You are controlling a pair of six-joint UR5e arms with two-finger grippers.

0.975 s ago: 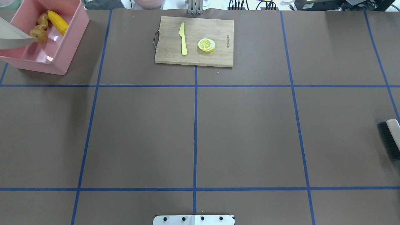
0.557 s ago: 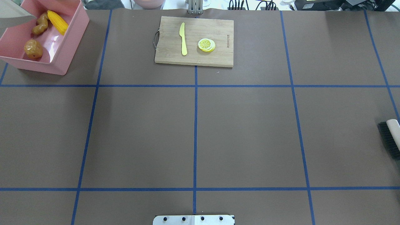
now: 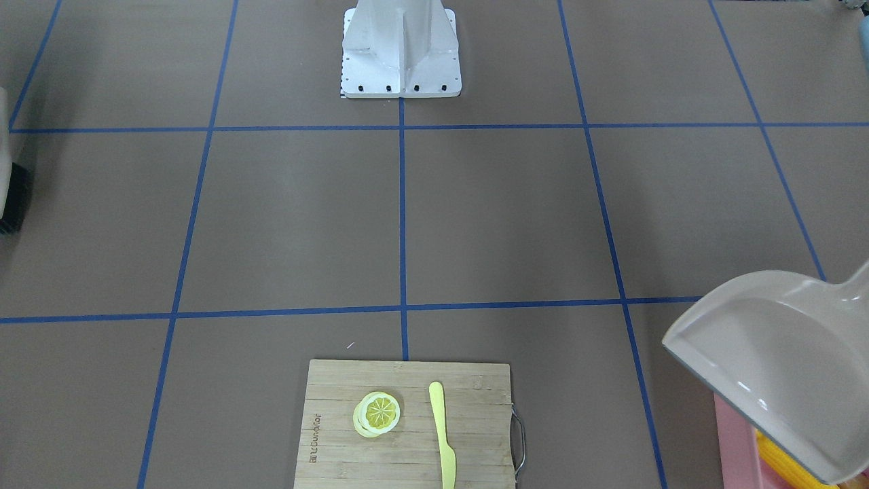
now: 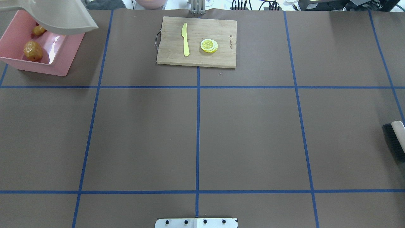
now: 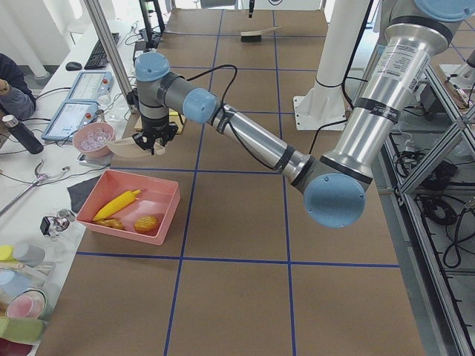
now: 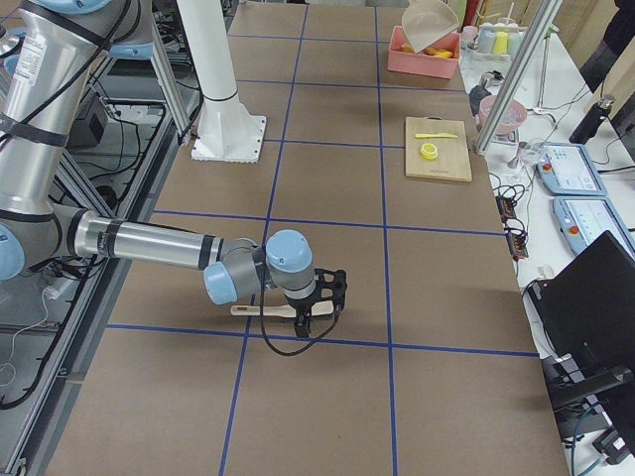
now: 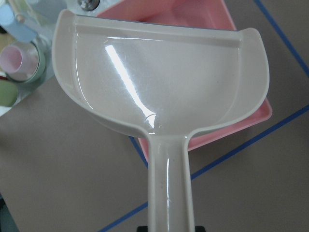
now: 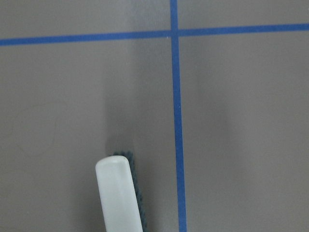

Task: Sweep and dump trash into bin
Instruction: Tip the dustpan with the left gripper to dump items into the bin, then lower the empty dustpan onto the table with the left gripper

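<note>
You're looking at a brown table crossed by a blue tape grid. The bin is pink, the corn yellow, the potato golden-brown and the ginger tan. The dustpan is glossy beige, the board pale wood, the knife and lemon slice yellow, and the brush black-bristled.

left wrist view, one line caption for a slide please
Empty beige plastic dustpan, seen from its handle end, covering most of the pink rectangular plastic tub behind it.

Brushed-silver tubes, grey joint housings and pale-blue end caps make up the robot's left arm and right arm. Black bands ring the links, and a thin black cable trails to the black left gripper. The right gripper is black too. Dark bolts dot the white pedestal.
</note>
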